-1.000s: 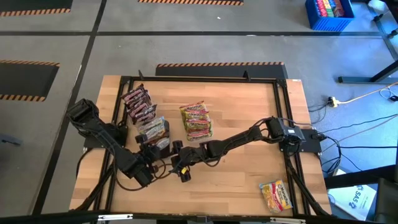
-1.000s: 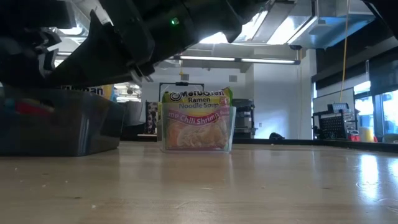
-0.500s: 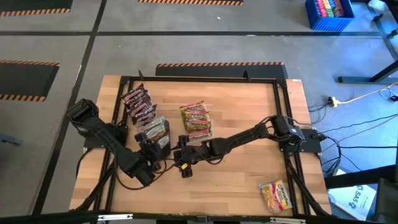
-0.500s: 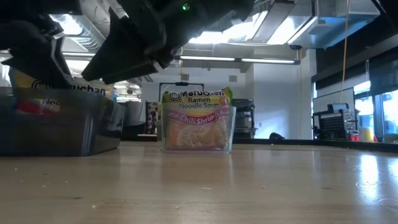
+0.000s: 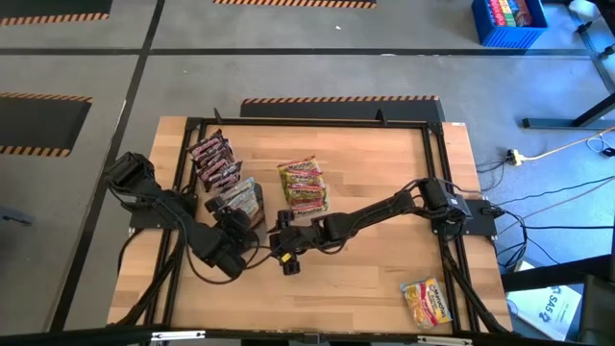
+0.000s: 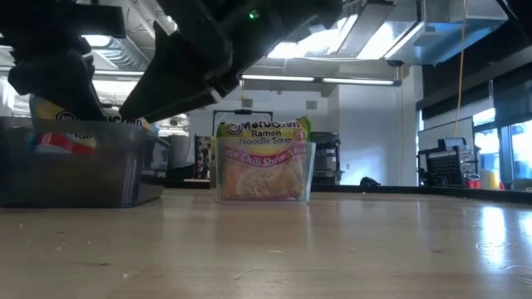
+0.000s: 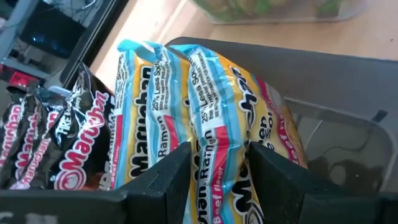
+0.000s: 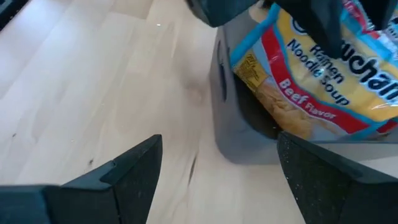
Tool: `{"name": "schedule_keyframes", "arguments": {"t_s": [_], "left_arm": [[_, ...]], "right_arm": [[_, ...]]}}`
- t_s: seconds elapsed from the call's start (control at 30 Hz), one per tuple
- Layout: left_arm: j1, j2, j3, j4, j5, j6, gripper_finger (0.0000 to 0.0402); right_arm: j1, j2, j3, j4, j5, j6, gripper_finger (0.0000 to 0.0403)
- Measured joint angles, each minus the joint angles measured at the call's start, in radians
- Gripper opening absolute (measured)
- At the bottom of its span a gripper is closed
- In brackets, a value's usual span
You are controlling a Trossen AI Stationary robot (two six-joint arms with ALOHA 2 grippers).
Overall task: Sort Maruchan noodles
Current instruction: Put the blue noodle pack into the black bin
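Several Maruchan packets (image 7: pixel 217 124) with blue edges stand upright in a grey bin (image 5: pixel 242 207), which I see at about eight o'clock from the tabletop's (image 5: pixel 375 163) centre. One of them sits between the fingers of my left end effector (image 7: pixel 214 180); the fingers lie against its sides, partly parted, and I cannot tell whether they actually grip it. At eleven o'clock from that bin, dark maroon packets (image 5: pixel 215 160) fill a second row. A tray of yellow-orange packets (image 5: pixel 304 185) stands near the tabletop's centre. One more packet (image 5: pixel 426 301) lies alone towards five o'clock, by the edge. My right end effector (image 8: pixel 217 168) hovers low over bare wood just beside the grey bin, at its four o'clock, fingers spread wide with nothing between them.
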Motion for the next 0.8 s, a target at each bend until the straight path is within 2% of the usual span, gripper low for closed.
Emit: {"name": "schedule_keyframes", "arguments": {"t_s": [0.23, 0.4, 0.63, 0.8], "left_arm": [[-0.001, 0.000, 0.003, 0.001, 0.000, 0.028, 0.0154], [-0.024, 0.000, 0.024, -0.004, -0.017, 0.043, 0.0154], [-0.057, 0.000, 0.068, -0.001, -0.050, 0.055, 0.0154], [-0.092, 0.000, 0.109, 0.035, -0.060, 0.050, 0.0154]], "right_arm": [[0.046, -0.081, 0.000, -0.088, -0.009, 0.013, 0.0301], [0.116, -0.185, 0.001, -0.273, -0.007, 0.110, 0.0301], [0.279, -0.340, -0.026, -0.615, 0.072, 0.381, 0.0301], [0.447, -0.461, -0.158, -0.785, 0.131, 0.733, 0.0301]]}}
